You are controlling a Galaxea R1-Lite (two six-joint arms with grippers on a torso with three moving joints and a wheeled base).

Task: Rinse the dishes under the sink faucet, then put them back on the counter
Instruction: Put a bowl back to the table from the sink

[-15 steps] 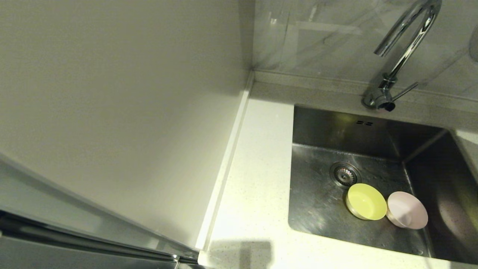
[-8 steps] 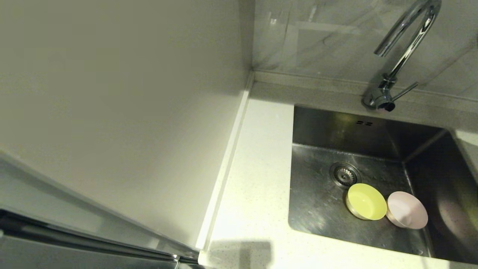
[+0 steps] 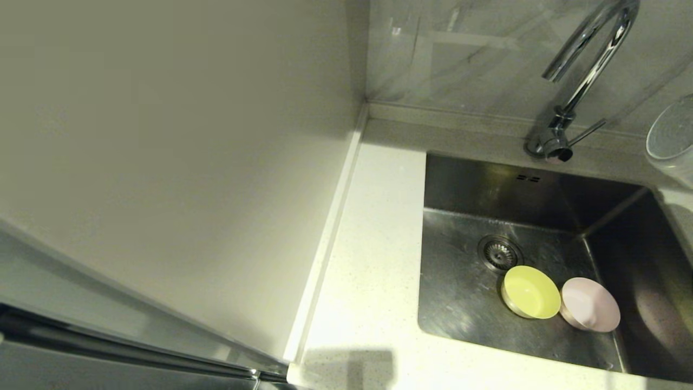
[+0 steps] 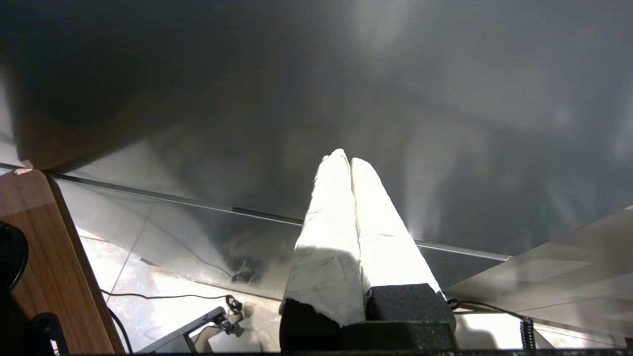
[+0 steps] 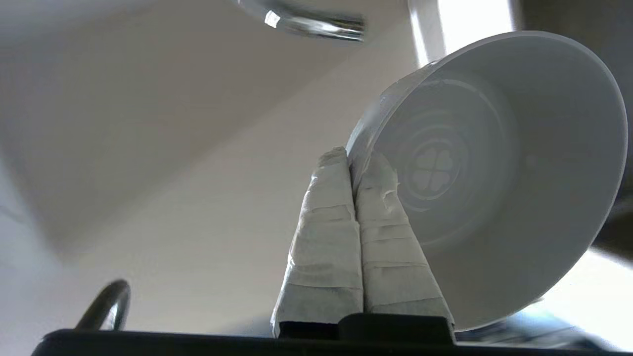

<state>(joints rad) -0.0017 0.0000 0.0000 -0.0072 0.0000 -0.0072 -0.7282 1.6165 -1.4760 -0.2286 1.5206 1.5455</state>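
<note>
My right gripper (image 5: 352, 158) is shut on the rim of the white bowl (image 5: 494, 178), holding it tipped on edge in the air. In the head view this white bowl (image 3: 672, 140) shows at the right edge, to the right of the chrome faucet (image 3: 587, 70). The faucet spout (image 5: 306, 22) also shows in the right wrist view. The yellow-green bowl (image 3: 531, 292) and the pale pink bowl (image 3: 590, 304) sit side by side in the steel sink (image 3: 460, 303), just in front of the drain (image 3: 499, 252). My left gripper (image 4: 348, 160) is shut and empty, parked low, away from the sink.
The white speckled counter (image 3: 373, 254) runs along the sink's left side, bounded by a raised edge (image 3: 327, 238) and a plain cream wall panel (image 3: 162, 162). The faucet's side lever (image 3: 587, 131) points right. Floor, cables and a wooden panel (image 4: 54, 267) lie below my left gripper.
The white bowl has come into the head view at the right edge, beside the faucet; half a second ago it was out of view. The two bowls in the sink have not moved.
</note>
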